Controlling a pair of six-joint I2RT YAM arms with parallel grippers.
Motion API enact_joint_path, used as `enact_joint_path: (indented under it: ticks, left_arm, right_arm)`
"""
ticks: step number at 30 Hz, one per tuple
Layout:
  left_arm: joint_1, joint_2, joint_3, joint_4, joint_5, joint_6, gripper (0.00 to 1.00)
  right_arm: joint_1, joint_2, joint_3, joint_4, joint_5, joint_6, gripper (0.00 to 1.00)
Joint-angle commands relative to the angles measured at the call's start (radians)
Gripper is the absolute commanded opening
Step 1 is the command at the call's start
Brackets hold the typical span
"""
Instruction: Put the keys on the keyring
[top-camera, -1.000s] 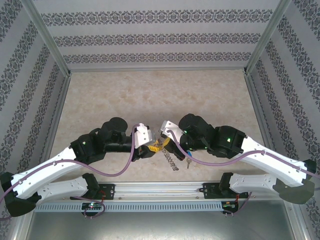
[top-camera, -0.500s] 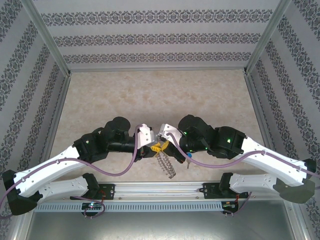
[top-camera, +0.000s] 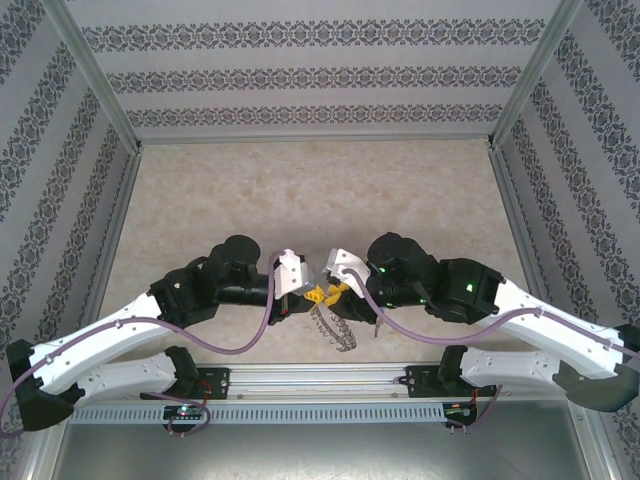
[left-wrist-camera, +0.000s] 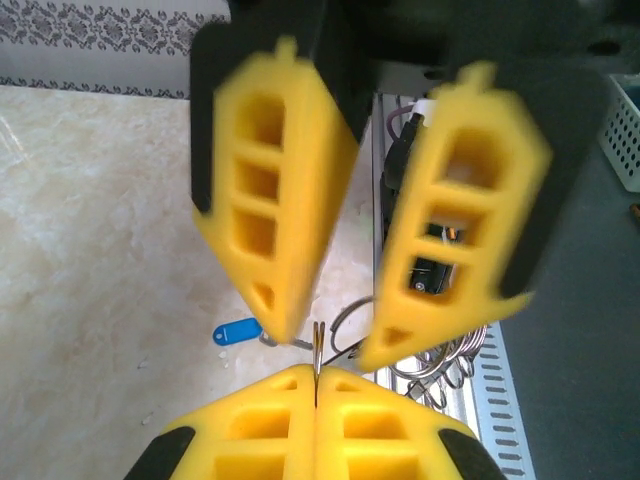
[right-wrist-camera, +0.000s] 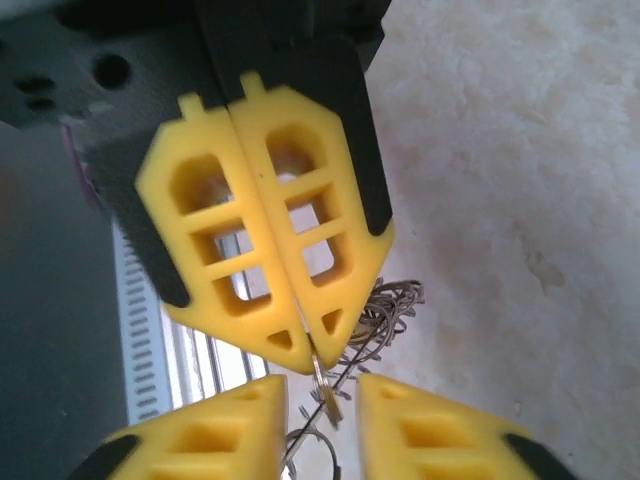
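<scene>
My left gripper (left-wrist-camera: 317, 372) is shut on the thin metal edge of the keyring (left-wrist-camera: 319, 345), seen edge-on between its yellow fingertips. The ring's wire loops (left-wrist-camera: 452, 362) hang behind it. From above, the keyring (top-camera: 336, 330) dangles below the two grippers, which meet tip to tip. My right gripper (right-wrist-camera: 323, 400) is open, its fingers either side of the metal strip (right-wrist-camera: 322, 382) that sticks out of the shut left gripper (right-wrist-camera: 308, 362). Nothing is gripped between the right fingers. A key with a blue cap (left-wrist-camera: 237, 331) lies on the table beneath.
The marble-patterned table (top-camera: 300, 190) stretches away behind the arms. A slotted white cable duct (top-camera: 300, 411) and metal rail run along the near edge just below the hanging ring. Patterned walls close in the sides and back.
The left gripper has shut on the keyring. The right gripper has opened and shifted slightly right. The hanging ring has swung a little left.
</scene>
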Motion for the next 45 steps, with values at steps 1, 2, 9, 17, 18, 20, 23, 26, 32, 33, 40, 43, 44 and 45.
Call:
enact_joint_path:
  ticks: [1, 2, 9, 17, 18, 20, 23, 26, 32, 33, 40, 43, 44, 45]
  left_arm:
    - [0.002, -0.047, -0.029, 0.142, 0.013, -0.055, 0.00]
    - [0.004, -0.057, -0.036, 0.156, 0.008, -0.064, 0.00]
    - [0.007, -0.109, -0.086, 0.250, 0.009, -0.120, 0.00]
    - [0.007, -0.140, -0.135, 0.344, 0.008, -0.160, 0.00]
    - [0.007, -0.140, -0.139, 0.356, 0.007, -0.165, 0.00]
    - [0.007, -0.141, -0.148, 0.385, 0.005, -0.173, 0.00]
    - [0.008, -0.142, -0.158, 0.410, -0.002, -0.178, 0.00]
    - [0.007, -0.135, -0.161, 0.423, -0.010, -0.178, 0.00]
    - [0.007, -0.120, -0.166, 0.442, -0.030, -0.174, 0.00]
    - [0.007, -0.120, -0.165, 0.442, -0.032, -0.172, 0.00]
    - [0.007, -0.125, -0.160, 0.430, -0.046, -0.160, 0.00]
    - [0.007, -0.136, -0.157, 0.422, -0.056, -0.154, 0.00]
    - [0.007, -0.138, -0.158, 0.421, -0.058, -0.152, 0.00]
    - [0.008, -0.141, -0.159, 0.421, -0.057, -0.151, 0.00]
  right_arm:
    - [-0.006, -0.060, -0.049, 0.087, 0.032, 0.017, 0.39]
    - [-0.013, -0.082, -0.065, 0.101, 0.042, 0.023, 0.40]
    - [-0.035, -0.274, -0.211, 0.232, 0.145, 0.032, 0.39]
    - [-0.073, -0.264, -0.271, 0.277, 0.107, 0.030, 0.36]
    - [-0.073, -0.255, -0.275, 0.288, 0.094, 0.031, 0.36]
    - [-0.073, -0.240, -0.280, 0.306, 0.074, 0.028, 0.35]
    - [-0.073, -0.231, -0.294, 0.343, 0.034, 0.028, 0.35]
    - [-0.073, -0.242, -0.308, 0.376, 0.004, 0.028, 0.34]
    - [-0.073, -0.249, -0.319, 0.404, -0.031, 0.029, 0.33]
    - [-0.073, -0.248, -0.321, 0.407, -0.032, 0.030, 0.33]
    - [-0.073, -0.249, -0.325, 0.430, -0.053, 0.040, 0.35]
    - [-0.073, -0.262, -0.327, 0.426, -0.058, 0.052, 0.40]
    - [-0.073, -0.267, -0.330, 0.425, -0.058, 0.057, 0.41]
    - [-0.073, -0.271, -0.335, 0.425, -0.057, 0.062, 0.41]
